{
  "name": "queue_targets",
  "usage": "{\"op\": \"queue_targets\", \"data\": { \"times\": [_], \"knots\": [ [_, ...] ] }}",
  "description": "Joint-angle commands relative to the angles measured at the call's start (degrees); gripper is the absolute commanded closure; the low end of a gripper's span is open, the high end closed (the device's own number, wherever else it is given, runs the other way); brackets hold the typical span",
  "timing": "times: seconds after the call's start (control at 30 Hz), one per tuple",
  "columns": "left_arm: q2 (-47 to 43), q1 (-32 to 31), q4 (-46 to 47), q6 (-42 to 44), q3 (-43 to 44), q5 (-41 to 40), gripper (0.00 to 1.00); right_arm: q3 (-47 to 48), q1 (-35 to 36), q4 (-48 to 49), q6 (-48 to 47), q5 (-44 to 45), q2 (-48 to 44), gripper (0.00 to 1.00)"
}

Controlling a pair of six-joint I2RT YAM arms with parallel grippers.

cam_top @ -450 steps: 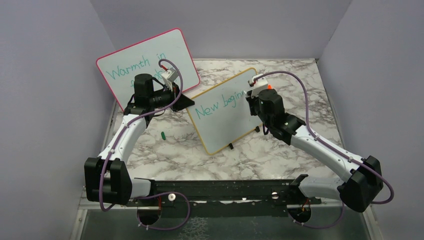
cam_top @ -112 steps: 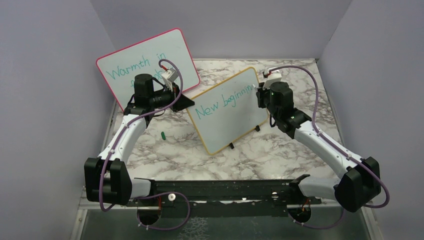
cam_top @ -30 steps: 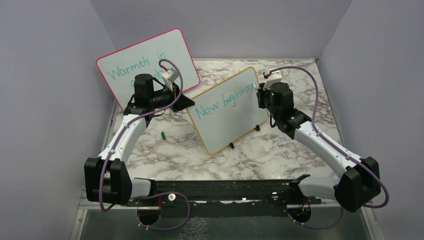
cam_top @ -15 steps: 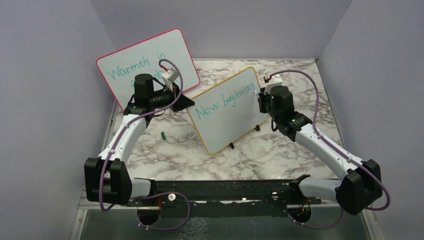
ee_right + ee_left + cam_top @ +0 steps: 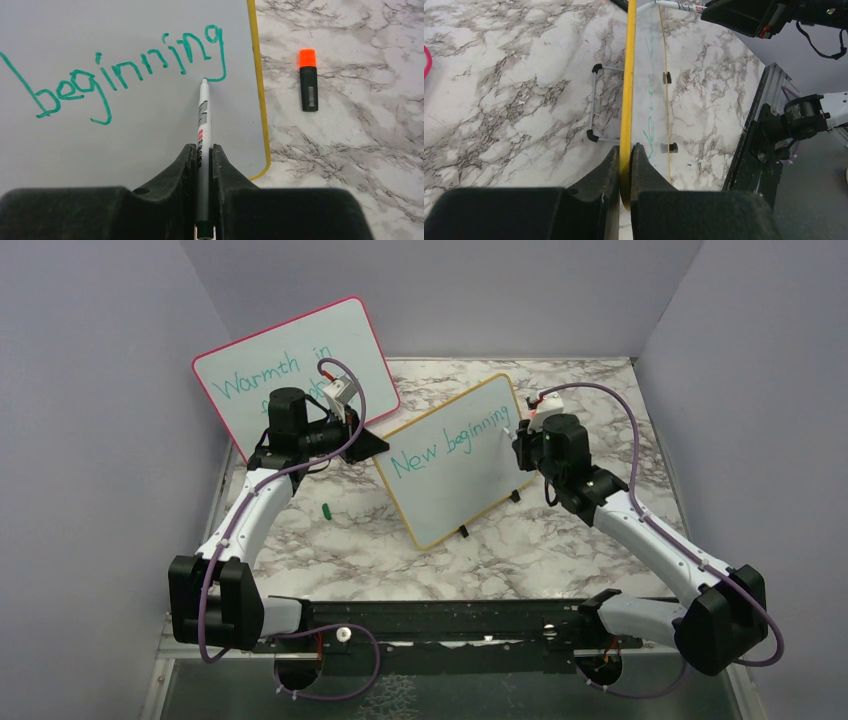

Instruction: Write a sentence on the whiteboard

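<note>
The whiteboard with the yellow-orange frame is standing on its small black feet around the middle of the marble counter, leaning back, with its long sides running aslant from the near left up toward the back right. The sentence is showing in teal-green across the upper part of the board; from above only "New beginning" is reading clearly, and the lower half of the board is lying bare. The left gripper is clamping the yellow frame at the board's left end, one finger pressing on each face of the edge. The wire stand is sticking out behind the board, and its black-tipped ends are resting on the marble. The right gripper is pinching a thin white marker between its closed fingers, and the marker is pointing straight out ahead of them. Its tip is touching the board just under the tail of the last "g", near the board's right edge. Past that edge, a short black piece with an orange end is lying on the counter, apart from the frame. A larger pink-framed whiteboard is leaning in the counter's back left corner, showing "Warmth in", with the left arm hiding its lower line. A small green thing is lying on the marble near the left arm, toward the counter's left edge
</note>
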Motion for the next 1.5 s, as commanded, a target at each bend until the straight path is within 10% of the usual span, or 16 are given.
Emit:
{"op": "queue_targets", "data": {
  "times": [0.0,1.47],
  "knots": [
    [1.5,-0.3,-3.2,4.8,-0.3,-5.5,1.00,0.5,-0.2,-0.4,0.9,-3.0,-1.7,1.00],
    [1.3,-0.3,-3.2,5.0,-0.3,-5.4,1.00,4.9,-3.4,10.1,-1.8,0.5,3.9,1.00]
  ]
}}
